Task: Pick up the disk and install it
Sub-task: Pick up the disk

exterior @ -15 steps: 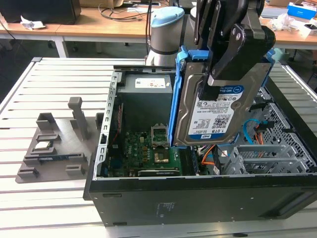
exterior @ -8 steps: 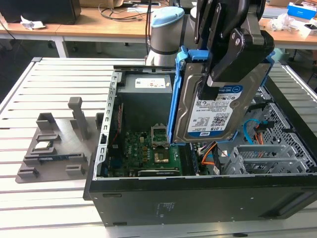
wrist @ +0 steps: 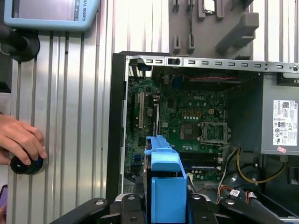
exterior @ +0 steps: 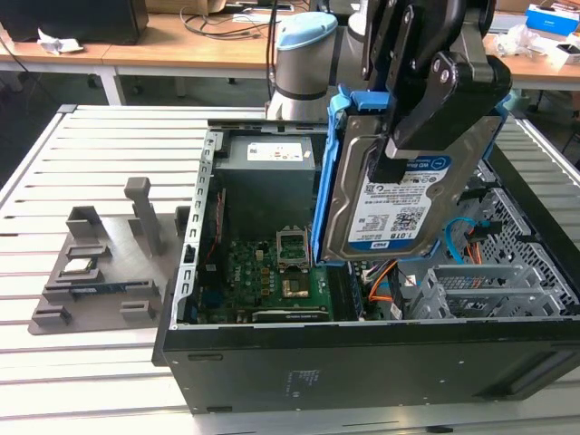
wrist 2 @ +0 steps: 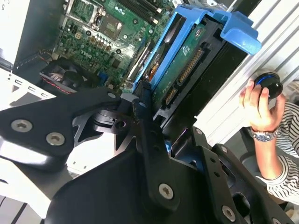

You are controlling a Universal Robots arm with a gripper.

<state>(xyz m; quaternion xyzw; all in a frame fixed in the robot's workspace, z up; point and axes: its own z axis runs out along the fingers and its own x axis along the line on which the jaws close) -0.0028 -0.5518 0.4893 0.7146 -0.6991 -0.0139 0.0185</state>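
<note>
The disk [exterior: 385, 204] is a silver hard drive with a blue-and-white label and blue side rails. It hangs on edge, slightly tilted, over the open computer case [exterior: 362, 362], above the gap between the motherboard [exterior: 272, 272] and the drive cage [exterior: 480, 281]. My black gripper [exterior: 412, 149] is shut on its upper part. In the second wrist view the disk [wrist 2: 180, 65] shows its green circuit side and blue rail, clamped by the gripper [wrist 2: 145, 100]. In the first wrist view the disk [wrist: 164, 186] shows as a blue rail above the motherboard [wrist: 187, 121].
A grey parts holder [exterior: 91, 272] with a small silver chip [exterior: 80, 265] lies at the exterior view's left of the case. Orange and blue cables [exterior: 385, 285] run under the disk. A person's hand [wrist: 18, 140] rests on a black knob [wrist: 25, 164] beside the case.
</note>
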